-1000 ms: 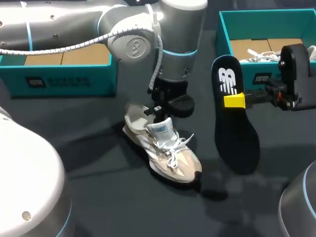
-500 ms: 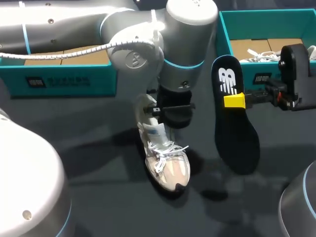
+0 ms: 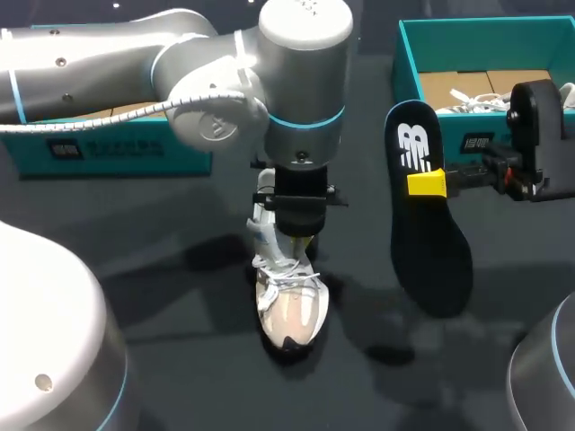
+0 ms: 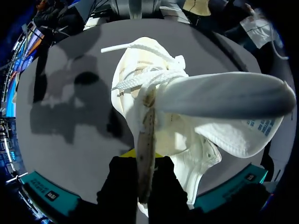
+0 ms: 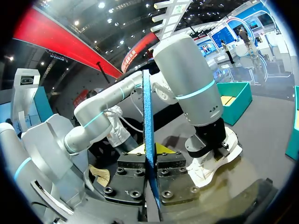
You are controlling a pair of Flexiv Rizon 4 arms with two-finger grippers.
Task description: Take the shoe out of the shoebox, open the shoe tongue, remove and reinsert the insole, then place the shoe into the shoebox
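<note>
A beige and white shoe [image 3: 289, 310] stands on the dark table with its toe toward the front edge. My left gripper [image 3: 296, 235] comes down on it from above. In the left wrist view the left gripper [image 4: 145, 161] is shut on the thin edge of the shoe's upper, beside the raised white tongue [image 4: 224, 95]. The black insole [image 3: 431, 242] hangs tilted to the right of the shoe, apart from it. My right gripper [image 3: 429, 184] is shut on the insole near its middle. In the right wrist view the insole [image 5: 148, 116] shows edge-on between the fingers of the right gripper [image 5: 149, 170].
A teal shoebox [image 3: 117, 148] stands at the back left, behind my left arm. A second teal shoebox [image 3: 409, 54] at the back right holds another white shoe [image 3: 472, 99]. Bare table lies in front of the shoe and the insole.
My left arm has turned the shoe: its toe swung from front right to straight toward the front, and the wrist shifted a little left. The right arm and the insole stayed still.
</note>
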